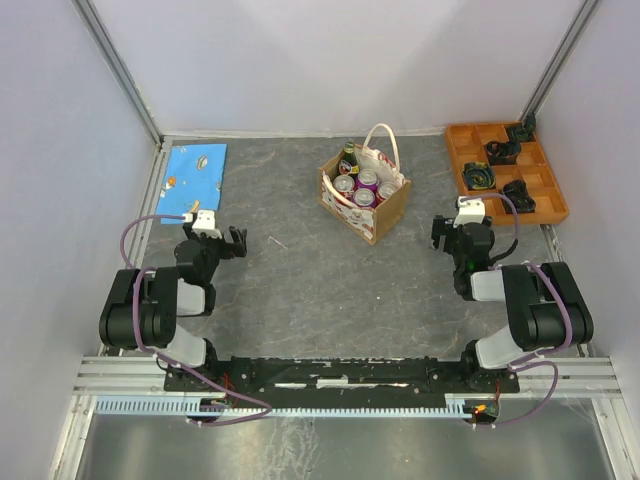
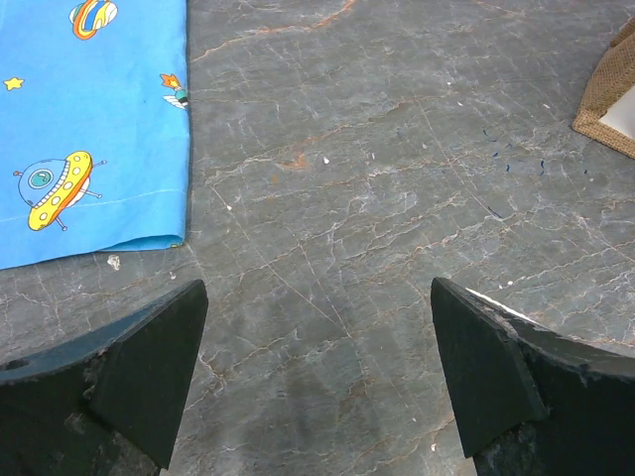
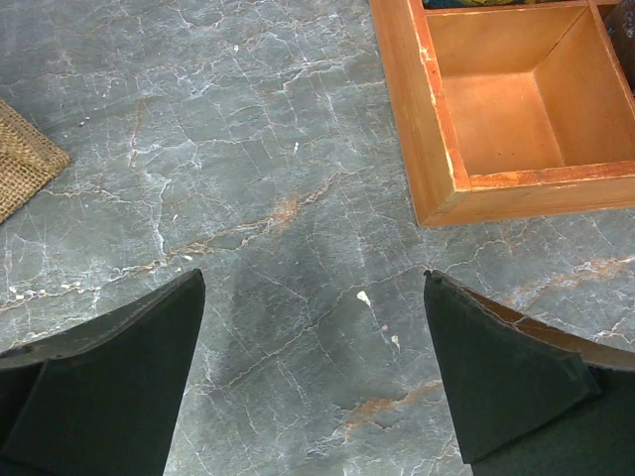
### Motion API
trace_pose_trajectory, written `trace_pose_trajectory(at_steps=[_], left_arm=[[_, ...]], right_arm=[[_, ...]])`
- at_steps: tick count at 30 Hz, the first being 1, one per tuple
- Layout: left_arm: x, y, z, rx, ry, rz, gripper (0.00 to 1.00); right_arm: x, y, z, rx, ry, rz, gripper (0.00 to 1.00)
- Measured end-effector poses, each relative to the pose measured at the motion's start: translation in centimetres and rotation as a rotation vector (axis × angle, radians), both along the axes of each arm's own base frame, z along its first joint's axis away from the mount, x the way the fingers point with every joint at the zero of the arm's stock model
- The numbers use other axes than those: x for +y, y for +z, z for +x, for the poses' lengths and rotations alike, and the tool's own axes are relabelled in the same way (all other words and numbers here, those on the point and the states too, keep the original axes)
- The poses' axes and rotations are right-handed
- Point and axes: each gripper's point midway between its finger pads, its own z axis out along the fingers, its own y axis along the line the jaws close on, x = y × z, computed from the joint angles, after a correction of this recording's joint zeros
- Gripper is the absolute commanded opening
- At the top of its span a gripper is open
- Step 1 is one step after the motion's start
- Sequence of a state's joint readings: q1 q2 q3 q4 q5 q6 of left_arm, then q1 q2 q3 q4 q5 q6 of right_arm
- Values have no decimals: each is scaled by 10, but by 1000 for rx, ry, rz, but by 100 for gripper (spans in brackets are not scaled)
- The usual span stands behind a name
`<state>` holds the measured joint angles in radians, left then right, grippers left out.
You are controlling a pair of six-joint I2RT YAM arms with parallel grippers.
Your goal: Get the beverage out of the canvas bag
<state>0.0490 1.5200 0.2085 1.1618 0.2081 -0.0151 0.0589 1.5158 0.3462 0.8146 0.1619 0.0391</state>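
Observation:
The canvas bag (image 1: 372, 213), tan with white handles and a red-and-white print, stands open at the middle back of the table. Inside it are several purple and red cans with silver tops (image 1: 366, 180) and a dark bottle (image 1: 348, 158) at the far corner. My left gripper (image 1: 236, 243) hovers at the front left, well short of the bag, open and holding nothing (image 2: 318, 283). On the right side my right gripper (image 1: 443, 236) is also open and holds nothing (image 3: 314, 273). A bag corner shows at the edge of each wrist view (image 2: 607, 99) (image 3: 20, 159).
A blue cloth with cartoon spaceships (image 1: 195, 180) (image 2: 89, 119) lies flat at the back left. At the back right sits an orange compartment tray (image 1: 452, 155) (image 3: 437, 129) with several black parts (image 1: 500, 152). White walls close in the table.

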Motion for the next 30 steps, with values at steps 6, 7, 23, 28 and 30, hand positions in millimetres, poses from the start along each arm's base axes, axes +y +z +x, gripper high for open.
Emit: trace_pose_trajectory(at_steps=[6, 7, 23, 28, 30], left_arm=[[0, 0, 0, 0, 0, 0, 99], [0, 0, 0, 0, 0, 0, 99], [0, -1, 0, 5, 2, 0, 99], [1, 1, 10, 59, 7, -1, 99], [0, 13, 23, 61, 2, -1, 99]], right_arm=[[0, 0, 0, 0, 0, 0, 99], [0, 0, 0, 0, 0, 0, 99], [0, 0, 0, 0, 0, 0, 99], [0, 0, 0, 0, 0, 0, 99], [0, 0, 0, 0, 0, 0, 99]])
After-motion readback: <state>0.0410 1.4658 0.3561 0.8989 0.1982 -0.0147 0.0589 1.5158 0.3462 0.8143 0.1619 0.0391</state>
